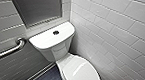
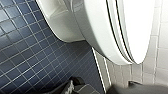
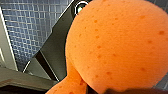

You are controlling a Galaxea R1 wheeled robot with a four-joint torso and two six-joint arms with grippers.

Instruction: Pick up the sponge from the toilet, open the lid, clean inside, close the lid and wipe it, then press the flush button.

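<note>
The white toilet (image 1: 62,52) stands in a tiled corner. Its oval lid (image 1: 82,72) lies shut over the bowl. The round dark flush button (image 1: 55,32) sits in the middle of the tank top. The orange sponge (image 3: 117,45) looms very close in the right wrist view, squeezed narrow at its middle, and my right gripper (image 3: 120,91) is shut on it. In the left wrist view my left gripper (image 2: 105,88) stands open and holds nothing, low beside the bowl (image 2: 100,32), with the lid's edge (image 2: 135,27) seen from the side.
A metal grab bar (image 1: 6,51) runs along the left wall. White tiled walls (image 1: 119,29) close in behind and right of the toilet. The dark blue tiled floor (image 2: 27,55) lies left of the bowl.
</note>
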